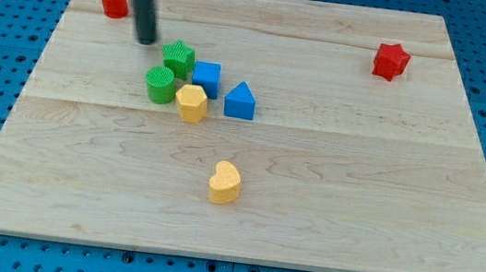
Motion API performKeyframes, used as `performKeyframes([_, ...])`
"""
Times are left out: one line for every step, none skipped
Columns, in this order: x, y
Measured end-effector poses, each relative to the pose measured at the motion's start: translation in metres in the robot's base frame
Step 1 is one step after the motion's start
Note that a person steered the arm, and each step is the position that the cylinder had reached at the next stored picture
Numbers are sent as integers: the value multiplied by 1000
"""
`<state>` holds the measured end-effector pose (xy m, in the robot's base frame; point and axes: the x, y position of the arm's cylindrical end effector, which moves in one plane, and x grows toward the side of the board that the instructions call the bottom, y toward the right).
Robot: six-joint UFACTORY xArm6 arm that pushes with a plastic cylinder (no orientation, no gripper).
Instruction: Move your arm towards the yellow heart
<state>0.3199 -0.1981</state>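
The yellow heart (pixel 225 182) lies alone on the wooden board (pixel 360 169), below the middle. My tip (pixel 146 41) stands at the upper left of the board, well up and left of the heart. It is just left of the green star (pixel 178 57) and right of the red cylinder (pixel 114 0), touching neither.
A cluster sits between my tip and the heart: a green star, a green cylinder (pixel 160 83), a blue cube (pixel 205 78), a yellow hexagonal block (pixel 191 103) and a blue triangular block (pixel 240 100). A red star (pixel 391 61) lies at the upper right.
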Motion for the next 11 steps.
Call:
performKeyframes([55,-58])
performKeyframes([126,-57])
performKeyframes([199,-39])
performKeyframes([233,-35])
performKeyframes([239,-38])
performKeyframes([265,-38])
performKeyframes([298,-37])
performKeyframes([289,1])
performKeyframes([266,85])
performKeyframes([256,133])
performKeyframes([239,144])
